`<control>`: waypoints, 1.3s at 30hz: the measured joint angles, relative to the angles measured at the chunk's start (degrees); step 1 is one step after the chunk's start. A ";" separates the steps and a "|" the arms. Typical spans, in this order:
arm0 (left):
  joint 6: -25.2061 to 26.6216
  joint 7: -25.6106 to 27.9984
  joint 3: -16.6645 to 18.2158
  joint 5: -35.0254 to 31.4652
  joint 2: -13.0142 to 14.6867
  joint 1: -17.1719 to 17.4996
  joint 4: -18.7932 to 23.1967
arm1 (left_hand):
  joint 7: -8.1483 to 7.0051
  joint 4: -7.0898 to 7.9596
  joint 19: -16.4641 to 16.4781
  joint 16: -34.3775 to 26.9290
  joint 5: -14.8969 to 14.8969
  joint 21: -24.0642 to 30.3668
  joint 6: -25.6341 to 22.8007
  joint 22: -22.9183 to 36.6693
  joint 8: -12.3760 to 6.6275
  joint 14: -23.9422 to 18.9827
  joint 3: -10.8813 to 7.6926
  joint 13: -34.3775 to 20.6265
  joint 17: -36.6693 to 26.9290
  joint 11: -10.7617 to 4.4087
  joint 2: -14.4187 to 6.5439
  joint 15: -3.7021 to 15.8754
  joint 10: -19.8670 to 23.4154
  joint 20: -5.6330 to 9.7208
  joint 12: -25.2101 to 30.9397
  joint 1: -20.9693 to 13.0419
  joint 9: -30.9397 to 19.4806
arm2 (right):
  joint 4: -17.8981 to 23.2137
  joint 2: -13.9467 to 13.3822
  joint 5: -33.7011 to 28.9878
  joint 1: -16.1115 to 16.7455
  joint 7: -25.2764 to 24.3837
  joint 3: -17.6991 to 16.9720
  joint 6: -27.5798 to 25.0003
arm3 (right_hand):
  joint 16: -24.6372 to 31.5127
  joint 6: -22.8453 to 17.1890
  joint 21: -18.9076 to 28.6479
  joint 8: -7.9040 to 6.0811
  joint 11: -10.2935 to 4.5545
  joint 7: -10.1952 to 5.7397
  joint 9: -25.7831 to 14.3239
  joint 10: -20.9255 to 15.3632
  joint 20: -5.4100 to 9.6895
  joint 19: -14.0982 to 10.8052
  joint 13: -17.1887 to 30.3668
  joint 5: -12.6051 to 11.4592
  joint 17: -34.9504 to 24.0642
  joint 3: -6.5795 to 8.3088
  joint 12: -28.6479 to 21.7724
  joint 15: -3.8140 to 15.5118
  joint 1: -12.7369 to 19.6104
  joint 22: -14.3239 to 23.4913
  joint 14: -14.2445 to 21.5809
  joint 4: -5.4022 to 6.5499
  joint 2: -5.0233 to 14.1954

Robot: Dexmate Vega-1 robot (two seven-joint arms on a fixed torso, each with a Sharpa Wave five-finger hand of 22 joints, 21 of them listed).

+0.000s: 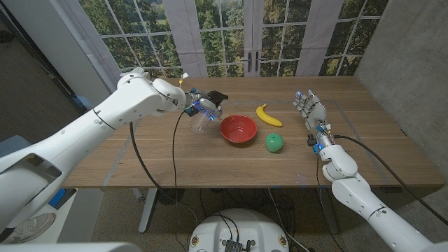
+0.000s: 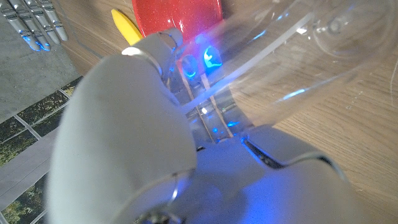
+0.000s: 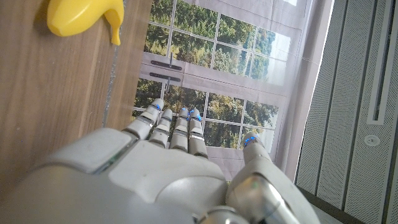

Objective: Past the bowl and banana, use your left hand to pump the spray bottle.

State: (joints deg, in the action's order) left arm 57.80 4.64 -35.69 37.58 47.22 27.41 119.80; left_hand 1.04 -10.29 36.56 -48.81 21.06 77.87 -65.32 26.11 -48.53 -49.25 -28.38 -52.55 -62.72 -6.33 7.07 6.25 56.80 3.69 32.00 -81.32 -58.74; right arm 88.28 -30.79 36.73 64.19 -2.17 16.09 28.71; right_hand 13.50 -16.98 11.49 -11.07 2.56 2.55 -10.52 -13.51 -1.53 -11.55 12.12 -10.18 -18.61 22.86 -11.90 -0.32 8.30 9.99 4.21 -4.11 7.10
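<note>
The green ball [image 1: 274, 143] is sitting closest to the robot's edge of the wooden table [image 1: 210, 164], just in front of the banana [image 1: 268, 116] and a bit to the right of the red bowl [image 1: 238, 129]. Over on the right side, the right hand [image 1: 313, 114] is waiting near the table edge with its fingers [image 3: 177, 130] stretched out straight and close together, holding nothing; in the right wrist view they're pointing off toward the windows [image 3: 217, 74], with the banana's tip [image 3: 85, 17] showing on the wood beside it. The bowl is sitting mid-table with the banana lying just behind it and to the right, not touching. Further back and left of the bowl, the left hand [image 1: 198, 107] is wrapping around the clear spray bottle [image 1: 201, 122], which is leaning rather than standing straight, black nozzle head [image 1: 216, 96] poking out past the hand. In the left wrist view the see-through bottle body [image 2: 298, 56] is running right along the hand, with the bowl and banana just past it. Can't really make out whether a finger is actually pressing on the trigger.
</note>
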 measured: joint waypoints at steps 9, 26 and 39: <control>-2.88 -0.04 1.42 -0.02 0.20 2.10 -0.09 | 0.00 -0.06 0.00 0.29 -0.33 0.00 0.00 0.00 0.46 -0.37 -0.06 0.38 0.36 -0.01 0.00 -0.06 0.00 0.00 0.00 0.00 1.30 | 0.30 -0.03 -0.25 0.12 -0.18 -0.02 0.02 | 0.00 0.00 0.00 0.00 0.00 0.00 0.00 0.00 0.00 0.00 0.00 0.00 0.00 0.00 0.00 0.00 0.00 0.00 0.00 0.00 0.00; -17.25 0.62 5.30 -0.99 0.25 9.63 -2.09 | 0.46 0.00 0.34 0.76 -0.33 0.00 -0.62 0.00 3.89 -0.82 -0.50 1.71 1.17 0.18 0.00 0.41 0.63 -0.36 -0.89 0.00 6.05 | 0.77 -0.04 -0.72 0.21 -0.73 0.09 -0.13 | 0.00 0.00 0.00 0.00 0.00 0.00 0.00 0.00 0.00 0.00 0.00 0.00 -0.01 0.00 0.00 0.00 0.00 0.00 0.00 0.00 0.00; -31.21 2.71 6.71 -6.15 -0.71 15.73 -4.11 | 1.01 -0.02 0.54 0.89 -0.33 0.00 -0.35 0.00 5.33 -1.23 -0.98 2.32 0.80 0.15 0.00 0.41 0.64 -0.30 -1.49 0.00 7.73 | 0.87 0.16 -0.99 0.29 -1.21 0.19 -0.24 | 0.00 0.00 0.00 0.00 0.00 0.00 0.00 0.00 0.00 0.00 0.00 0.00 -0.01 0.00 0.00 0.00 0.00 0.00 0.00 0.00 0.00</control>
State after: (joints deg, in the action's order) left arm 26.59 7.35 -28.98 31.43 46.51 43.14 115.69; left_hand 2.05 -10.31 37.11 -47.92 20.73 77.87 -65.68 26.11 -43.20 -50.48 -29.36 -50.22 -61.92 -6.19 7.08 6.66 57.43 3.39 30.51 -81.32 -51.02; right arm 89.15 -30.63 35.74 64.48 -3.38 16.27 28.47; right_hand 13.50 -16.97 11.49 -11.07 2.56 2.55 -10.52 -13.51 -1.53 -11.55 12.12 -10.18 -18.62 22.86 -11.90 -0.32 8.30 9.99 4.21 -4.11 7.10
